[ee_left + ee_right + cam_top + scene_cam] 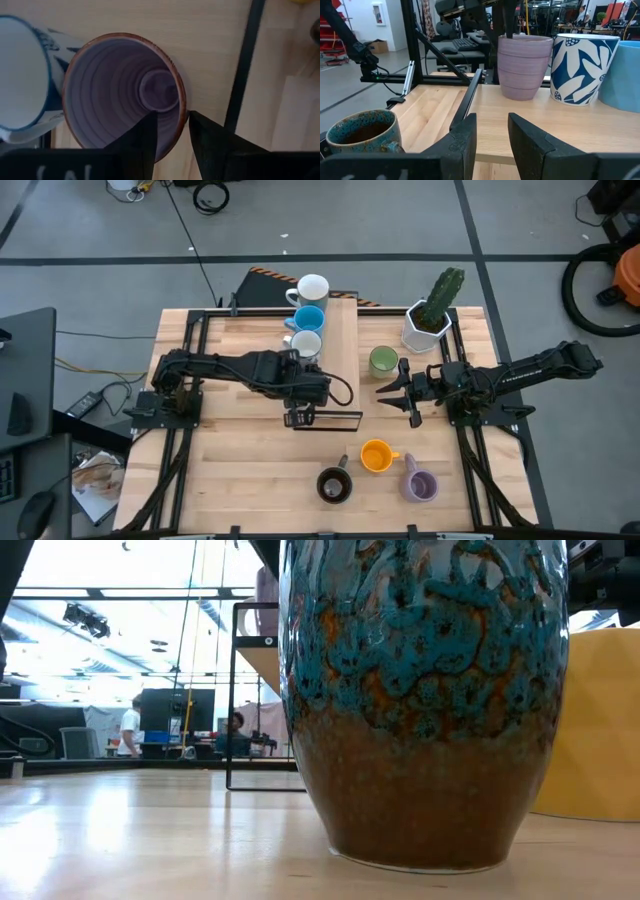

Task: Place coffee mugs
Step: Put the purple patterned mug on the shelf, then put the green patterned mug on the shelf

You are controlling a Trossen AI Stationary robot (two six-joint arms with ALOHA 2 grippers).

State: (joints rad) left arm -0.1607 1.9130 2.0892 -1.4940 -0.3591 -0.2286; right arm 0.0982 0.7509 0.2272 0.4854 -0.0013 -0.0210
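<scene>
A lavender mug (120,90) stands upright on the raised wooden board (340,330), at the near end of a row with a blue-patterned white mug (305,345), a blue mug (308,318) and a white mug (313,288). My left gripper (172,117) is open above it, pointing steeply down, with the mug's rim between its fingers. My right gripper (388,390) waits open and level at the table's right, with nothing between its fingers. On the table stand a green mug (383,361), an orange mug (376,455), a dark brown mug (334,485) and a second lavender mug (420,485). My left gripper has one finger (142,137) inside the lavender mug and the other (210,142) outside, with the rim (183,107) between them, coming from above. I cannot tell whether either finger touches the wall. The mug stands upright on the raised board.
A white pot with a green cactus (432,315) stands at the far right. A black wire frame (330,420) borders the raised board's near end. In the low view the dark brown mug (420,710) fills the picture. People show in the room beyond.
</scene>
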